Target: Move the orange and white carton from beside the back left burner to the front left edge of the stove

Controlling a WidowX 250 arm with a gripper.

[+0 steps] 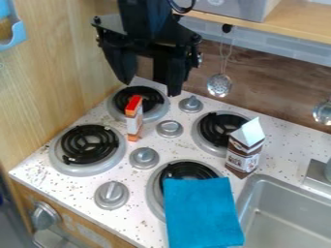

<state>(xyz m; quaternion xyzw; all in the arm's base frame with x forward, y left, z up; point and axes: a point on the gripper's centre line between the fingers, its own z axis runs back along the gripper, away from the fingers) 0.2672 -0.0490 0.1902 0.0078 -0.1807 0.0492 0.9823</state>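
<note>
- In front of the orange box point(134, 117), the cloth point(203, 213) covers a burner point(152, 191); a low pass could drag it.
- Sideways from the box, the carton point(244, 157) might tip if we brush it.
- The box itself stands upright and narrow beside a knob point(169, 129) — an off-centre touch could topple it.
- Above the box, our gripper point(149, 88) hangs wide open, holding nothing.
- Beyond the box, the wall point(58, 58) and strainer point(219, 85) pinch our swing — more room nearer us, over low knobs.
</note>
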